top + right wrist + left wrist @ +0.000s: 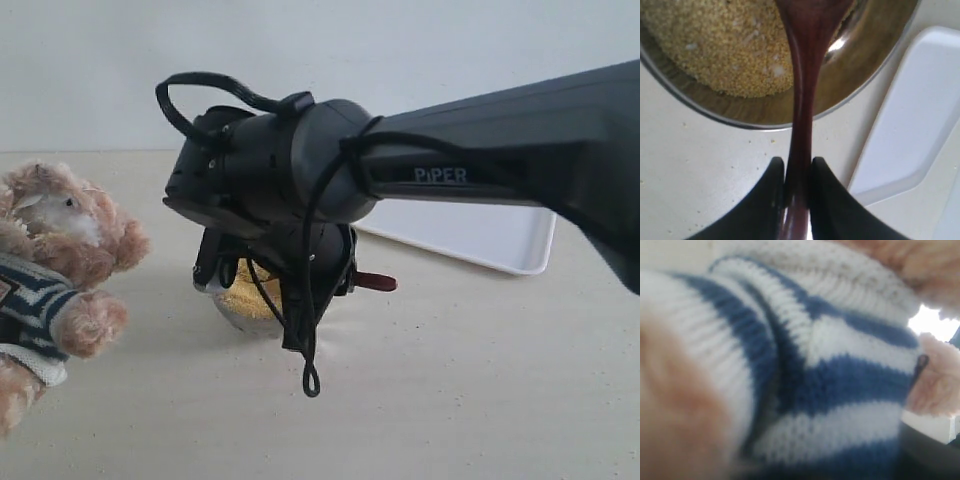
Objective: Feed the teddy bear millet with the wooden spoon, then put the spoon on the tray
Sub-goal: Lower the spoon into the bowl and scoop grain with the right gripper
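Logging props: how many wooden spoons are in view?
1. The wooden spoon is clamped in the right gripper, its tip over the metal bowl of millet. The right arm may hide others.

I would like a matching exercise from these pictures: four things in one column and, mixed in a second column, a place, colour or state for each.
Column 1
1 teddy bear
2 millet
3 wooden spoon
4 tray

Column 2
A gripped by the right hand
B white, beside the metal bowl
C fluffy, light brown
D yellow, inside the bowl

Pairs: 1-C, 2-D, 3-A, 4-B.
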### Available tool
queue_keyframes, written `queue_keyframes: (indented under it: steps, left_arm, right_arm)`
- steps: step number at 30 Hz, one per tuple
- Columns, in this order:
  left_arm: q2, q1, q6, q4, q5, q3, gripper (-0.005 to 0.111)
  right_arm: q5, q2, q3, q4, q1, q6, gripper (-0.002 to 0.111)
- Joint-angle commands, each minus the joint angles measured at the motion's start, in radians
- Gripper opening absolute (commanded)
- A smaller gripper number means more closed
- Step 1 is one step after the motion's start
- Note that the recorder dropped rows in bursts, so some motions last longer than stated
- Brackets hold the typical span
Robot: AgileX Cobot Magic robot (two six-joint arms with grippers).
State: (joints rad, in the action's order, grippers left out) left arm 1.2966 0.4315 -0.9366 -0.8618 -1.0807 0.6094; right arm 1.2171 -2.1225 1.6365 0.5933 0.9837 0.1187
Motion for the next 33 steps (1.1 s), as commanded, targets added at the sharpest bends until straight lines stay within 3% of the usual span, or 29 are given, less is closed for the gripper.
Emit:
queue_keyframes:
  steps: [1, 11, 23, 33]
  left_arm:
    - [-0.016, 0.002, 0.001, -0.019, -0.008, 0.003, 0.007]
    - [-0.016, 0.002, 0.001, -0.019, -0.008, 0.003, 0.007]
    - [-0.016, 0.002, 0.001, -0.019, -0.008, 0.003, 0.007]
    - [-0.016, 0.002, 0.001, -0.019, -0.005, 0.003, 0.007]
  right_arm:
    - [0.004, 0.017, 0.022, -0.036, -0.025, 0.007, 0.003]
    - [0.004, 0.035, 0.020, -0.144, -0.069, 0.014, 0.003]
    - [0.004, 0.087, 0.020, -0.426, -0.141, 0.034, 0.003]
    - [0.004, 0.131, -0.067, -0.556, -0.195, 0.026, 0.003]
